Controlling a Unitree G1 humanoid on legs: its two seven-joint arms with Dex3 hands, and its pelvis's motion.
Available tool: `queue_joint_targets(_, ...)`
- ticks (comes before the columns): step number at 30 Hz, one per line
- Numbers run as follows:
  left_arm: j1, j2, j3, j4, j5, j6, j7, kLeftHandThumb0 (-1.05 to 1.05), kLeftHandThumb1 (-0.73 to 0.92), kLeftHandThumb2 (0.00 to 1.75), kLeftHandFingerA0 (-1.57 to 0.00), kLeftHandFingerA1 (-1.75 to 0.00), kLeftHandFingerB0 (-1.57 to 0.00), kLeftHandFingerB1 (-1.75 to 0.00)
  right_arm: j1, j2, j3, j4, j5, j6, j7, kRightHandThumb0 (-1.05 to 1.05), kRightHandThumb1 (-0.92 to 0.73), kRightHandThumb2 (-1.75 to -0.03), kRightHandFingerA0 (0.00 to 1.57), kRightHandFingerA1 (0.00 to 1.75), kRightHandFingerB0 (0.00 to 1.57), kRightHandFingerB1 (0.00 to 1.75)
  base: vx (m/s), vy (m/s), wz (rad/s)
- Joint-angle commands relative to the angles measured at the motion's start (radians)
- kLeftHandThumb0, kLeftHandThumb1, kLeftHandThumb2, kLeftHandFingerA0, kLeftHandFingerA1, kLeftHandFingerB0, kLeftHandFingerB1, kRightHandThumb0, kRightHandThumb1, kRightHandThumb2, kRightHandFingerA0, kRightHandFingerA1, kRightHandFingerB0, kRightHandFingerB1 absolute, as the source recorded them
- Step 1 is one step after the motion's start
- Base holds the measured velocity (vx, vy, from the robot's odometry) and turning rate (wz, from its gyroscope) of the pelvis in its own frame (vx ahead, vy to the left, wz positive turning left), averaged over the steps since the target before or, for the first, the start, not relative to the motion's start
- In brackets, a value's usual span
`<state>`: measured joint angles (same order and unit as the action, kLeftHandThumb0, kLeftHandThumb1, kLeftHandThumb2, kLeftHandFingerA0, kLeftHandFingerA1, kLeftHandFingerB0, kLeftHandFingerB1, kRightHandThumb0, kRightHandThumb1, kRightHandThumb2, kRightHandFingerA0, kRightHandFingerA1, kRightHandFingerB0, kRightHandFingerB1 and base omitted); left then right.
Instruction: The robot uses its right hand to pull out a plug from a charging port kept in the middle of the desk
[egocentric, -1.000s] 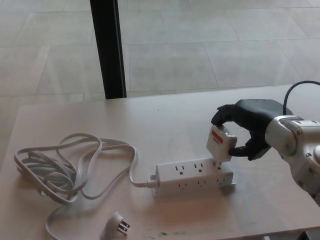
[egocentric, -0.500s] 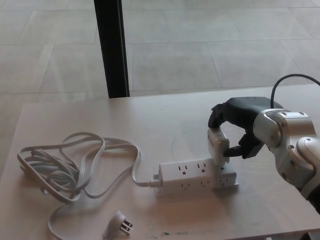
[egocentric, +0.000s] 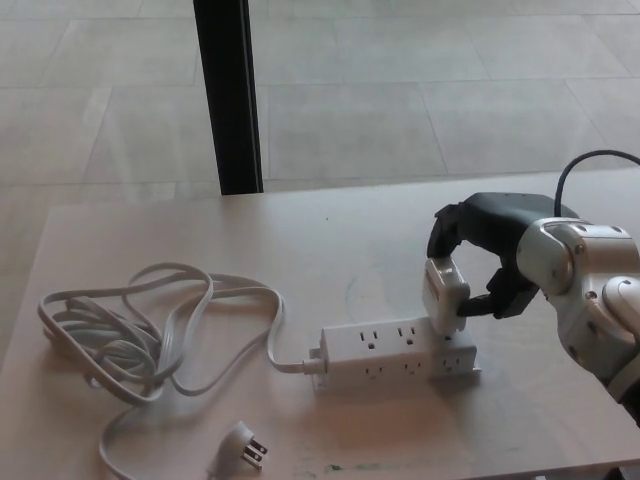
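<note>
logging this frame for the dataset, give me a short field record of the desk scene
right hand: shut on the plug
plug: white block, at the right end of the power strip, looks still seated
power strip: white, mid-desk
strip cord: loosely coiled at left
cord's own plug: lying loose near the front edge
left hand: not in view

Soft, even daylight fills the scene; the pale floor (egocentric: 420, 90) beyond the desk's (egocentric: 200, 240) far edge looks washed out. Shadows on the desk are faint and short. Detail is slightly soft throughout, with no strong glare.
</note>
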<state>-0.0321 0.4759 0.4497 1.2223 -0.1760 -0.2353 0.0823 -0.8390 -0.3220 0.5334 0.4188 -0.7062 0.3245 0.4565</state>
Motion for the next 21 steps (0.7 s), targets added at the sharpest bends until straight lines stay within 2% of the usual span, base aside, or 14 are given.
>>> queue_joint_targets(1, 0.002, 0.011, 0.010, 0.001, -0.012, -0.026, -0.011, -0.67, 0.75, 0.63, -0.85, -0.48, -0.71, -0.41, 0.005, -0.016, 0.007, -0.012, -0.027, 0.035, 0.033, -0.39, -0.72, -0.70, 0.84, 1.75, 0.67, 1.42, 0.00, 0.000, 0.00)
queue_joint_targets(3, -0.003, 0.011, 0.013, 0.006, -0.014, -0.022, -0.011, -0.71, 0.75, 0.64, -0.86, -0.49, -0.70, -0.41, -0.009, -0.025, -0.005, -0.035, -0.019, 0.037, 0.052, -0.35, -0.69, -0.78, 0.87, 1.75, 0.71, 1.30, 0.00, 0.000, 0.00)
queue_joint_targets(4, -0.003, 0.011, 0.014, 0.007, -0.015, -0.023, -0.012, -0.71, 0.75, 0.63, -0.86, -0.50, -0.71, -0.42, -0.013, -0.029, -0.010, -0.043, -0.017, 0.034, 0.053, -0.37, -0.70, -0.72, 0.84, 1.75, 0.72, 1.16, 0.00, 0.000, 0.00)
queue_joint_targets(6, 0.002, 0.011, 0.016, 0.008, -0.015, -0.026, -0.013, -0.71, 0.75, 0.63, -0.86, -0.50, -0.71, -0.42, -0.010, -0.028, -0.011, -0.046, -0.017, 0.033, 0.053, -0.37, -0.70, -0.72, 0.84, 1.75, 0.72, 1.16, 0.00, 0.000, 0.00)
queue_joint_targets(7, 0.003, 0.009, 0.019, 0.006, -0.017, -0.028, -0.014, -0.70, 0.76, 0.64, -0.87, -0.51, -0.72, -0.42, -0.007, -0.032, -0.040, -0.066, 0.003, 0.017, 0.032, -0.38, -0.68, -0.72, 0.86, 1.75, 0.71, 1.38, 0.00, 0.000, 0.00)
queue_joint_targets(9, 0.005, 0.010, 0.018, 0.003, -0.015, -0.029, -0.018, -0.70, 0.76, 0.64, -0.87, -0.51, -0.72, -0.42, -0.018, -0.036, -0.059, -0.067, 0.008, 0.012, 0.028, -0.38, -0.63, -0.76, 0.88, 1.75, 0.69, 1.47, 0.00, 0.000, 0.00)
queue_joint_targets(10, 0.004, 0.011, 0.017, 0.004, -0.014, -0.027, -0.019, -0.70, 0.76, 0.64, -0.86, -0.51, -0.72, -0.42, -0.023, -0.034, -0.074, -0.068, 0.016, 0.018, 0.026, -0.37, -0.60, -0.80, 0.91, 1.75, 0.75, 1.45, 0.00, 0.000, 0.00)
queue_joint_targets(11, 0.010, 0.013, 0.019, 0.009, -0.014, -0.026, -0.019, -0.69, 0.76, 0.64, -0.87, -0.51, -0.73, -0.42, -0.025, -0.025, -0.086, -0.070, 0.021, 0.040, 0.031, -0.37, -0.58, -0.84, 0.89, 1.75, 0.72, 1.36, 0.00, 0.000, 0.00)
queue_joint_targets(12, 0.009, 0.014, 0.020, 0.009, -0.016, -0.022, -0.022, -0.70, 0.76, 0.64, -0.86, -0.51, -0.71, -0.42, -0.044, -0.023, -0.108, -0.063, 0.032, 0.060, 0.038, -0.35, -0.51, -0.91, 1.13, 1.64, 0.82, 1.06, 0.00, 0.000, 0.00)
queue_joint_targets(13, 0.008, 0.013, 0.024, 0.009, -0.020, -0.020, -0.028, -0.70, 0.77, 0.63, -0.85, -0.51, -0.71, -0.42, -0.048, -0.030, -0.123, -0.061, 0.038, 0.047, 0.030, -0.34, -0.56, -0.91, 0.88, 1.75, 0.78, 0.99, 0.00, 0.000, 0.00)
queue_joint_targets(14, 0.011, 0.013, 0.024, 0.010, -0.019, -0.022, -0.029, -0.70, 0.76, 0.64, -0.86, -0.50, -0.71, -0.42, -0.062, -0.034, -0.129, -0.069, 0.034, 0.073, 0.057, -0.36, -0.59, -0.89, 0.88, 1.75, 0.77, 1.05, 0.00, 0.000, 0.00)
queue_joint_targets(16, 0.011, 0.012, 0.027, 0.011, -0.021, -0.023, -0.030, -0.70, 0.76, 0.64, -0.86, -0.50, -0.72, -0.42, -0.056, -0.037, -0.166, -0.082, 0.059, 0.058, 0.047, -0.35, -0.57, -0.87, 0.91, 1.75, 0.81, 1.04, 0.00, 0.000, 0.00)
queue_joint_targets(18, 0.017, 0.012, 0.026, 0.007, -0.018, -0.024, -0.030, -0.70, 0.76, 0.63, -0.86, -0.51, -0.72, -0.42, -0.072, -0.049, -0.181, -0.084, 0.057, 0.068, 0.061, -0.36, -0.56, -0.84, 0.96, 1.75, 0.81, 1.35, 0.00, 0.000, 0.00)
queue_joint_targets(21, 0.018, 0.010, 0.035, 0.001, -0.025, -0.020, -0.036, -0.70, 0.76, 0.63, -0.86, -0.52, -0.72, -0.42, -0.079, -0.066, -0.200, -0.089, 0.063, 0.069, 0.072, -0.35, -0.54, -0.84, 0.94, 1.75, 0.80, 1.34, 0.00, 0.000, 0.00)
